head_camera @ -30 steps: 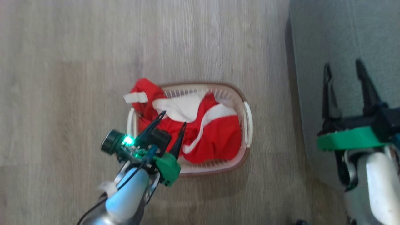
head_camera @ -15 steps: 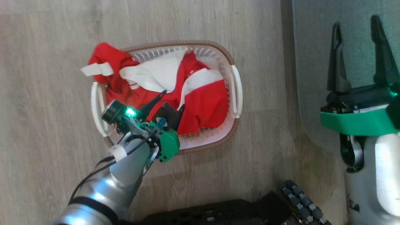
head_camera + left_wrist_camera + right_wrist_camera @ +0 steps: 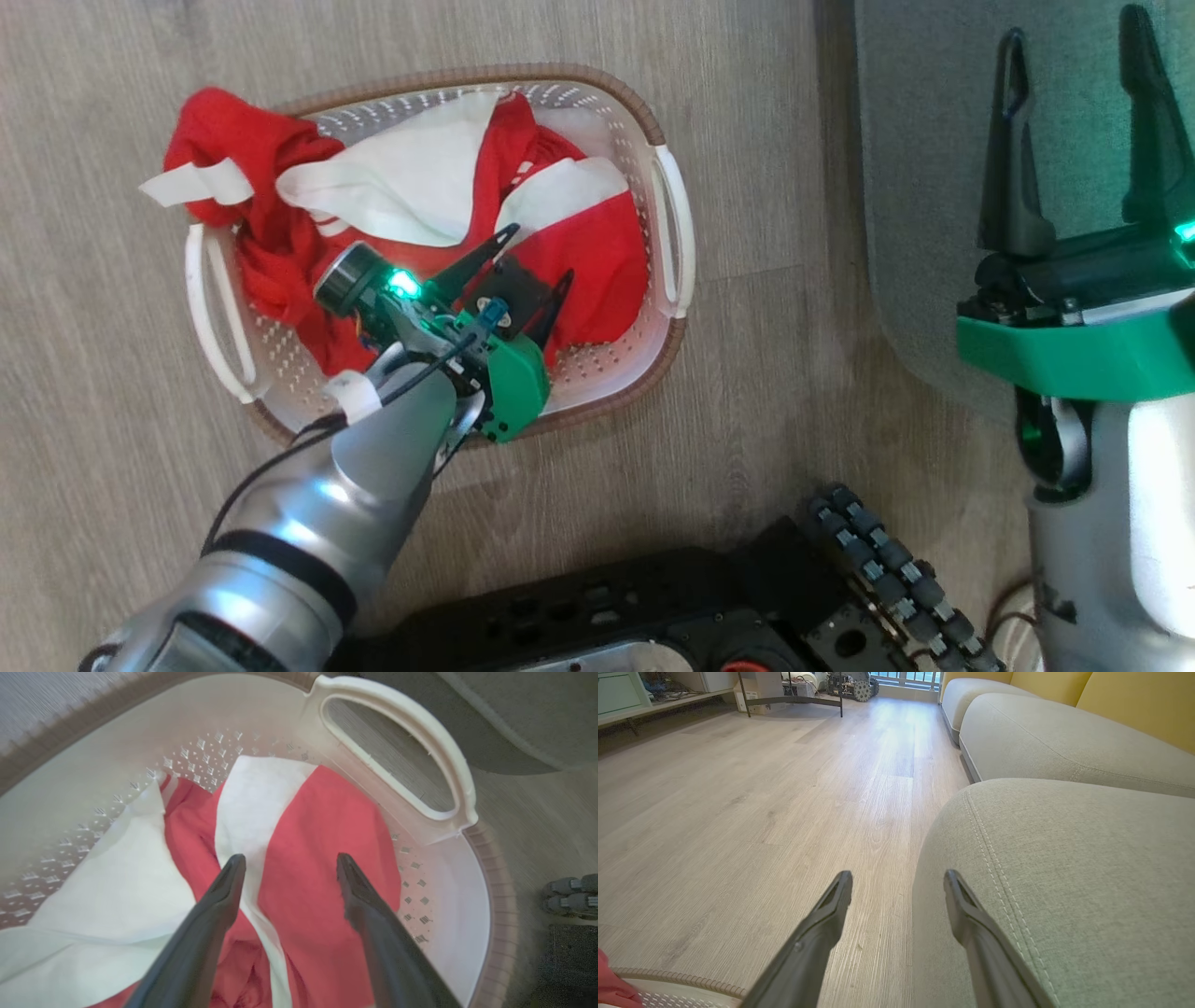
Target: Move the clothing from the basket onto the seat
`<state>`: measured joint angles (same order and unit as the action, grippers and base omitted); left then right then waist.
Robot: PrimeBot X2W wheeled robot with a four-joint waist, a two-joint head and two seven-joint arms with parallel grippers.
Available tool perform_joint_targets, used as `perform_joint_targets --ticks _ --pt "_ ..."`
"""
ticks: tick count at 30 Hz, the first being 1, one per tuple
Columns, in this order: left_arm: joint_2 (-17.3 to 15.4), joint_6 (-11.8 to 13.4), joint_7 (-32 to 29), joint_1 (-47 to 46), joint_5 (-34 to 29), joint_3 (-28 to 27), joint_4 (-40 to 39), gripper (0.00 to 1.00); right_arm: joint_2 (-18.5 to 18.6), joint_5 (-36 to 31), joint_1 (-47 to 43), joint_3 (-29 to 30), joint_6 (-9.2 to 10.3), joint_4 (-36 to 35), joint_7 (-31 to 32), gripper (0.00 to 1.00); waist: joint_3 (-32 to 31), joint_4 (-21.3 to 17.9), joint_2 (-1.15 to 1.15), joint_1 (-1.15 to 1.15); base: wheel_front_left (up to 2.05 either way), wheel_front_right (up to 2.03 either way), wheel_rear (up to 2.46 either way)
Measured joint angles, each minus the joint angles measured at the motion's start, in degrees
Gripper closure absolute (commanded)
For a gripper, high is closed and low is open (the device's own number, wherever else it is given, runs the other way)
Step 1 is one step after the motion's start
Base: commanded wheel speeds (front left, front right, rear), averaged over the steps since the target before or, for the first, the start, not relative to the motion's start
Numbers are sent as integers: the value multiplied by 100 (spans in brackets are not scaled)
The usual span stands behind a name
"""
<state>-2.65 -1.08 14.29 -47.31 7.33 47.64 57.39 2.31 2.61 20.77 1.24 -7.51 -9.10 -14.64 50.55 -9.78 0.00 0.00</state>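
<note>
place: home living room | floor point(image 3: 738, 788): pale wood planks | right: grey-green sofa seat point(image 3: 1064, 882), yellow back cushions point(image 3: 1134, 704) | far left: low cabinet point(image 3: 616, 693), metal-legged table point(image 3: 794, 699) | near: laundry basket point(image 3: 675, 224) of clothing point(image 3: 607, 261)

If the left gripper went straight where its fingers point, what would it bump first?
Probably the clothing in the basket: the left gripper points right at its red and white folds.

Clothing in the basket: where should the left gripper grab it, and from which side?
Take the clothing mid-heap, where the white band meets the red, coming from above. The basket walls block side approaches, and the open left gripper brackets that band, so closing there should likely gather enough fabric.
</note>
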Motion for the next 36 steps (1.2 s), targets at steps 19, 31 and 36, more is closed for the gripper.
perform_joint_targets --ticks 19,31,36 --pt "-4 104 -58 -461 967 616 684 100 0 4 100 -54 0 -123 0 0 239 -116 0 0 0 0 0" --pt "-9 220 -9 -362 1455 750 31 100 0 5 99 -15 0 411 0 0 -501 157 0 0 0 0 0" --pt "-7 219 -7 -47 1459 706 -475 100 0 -12 23 52 0 780 0 0 -1116 283 0 0 0 0 0"
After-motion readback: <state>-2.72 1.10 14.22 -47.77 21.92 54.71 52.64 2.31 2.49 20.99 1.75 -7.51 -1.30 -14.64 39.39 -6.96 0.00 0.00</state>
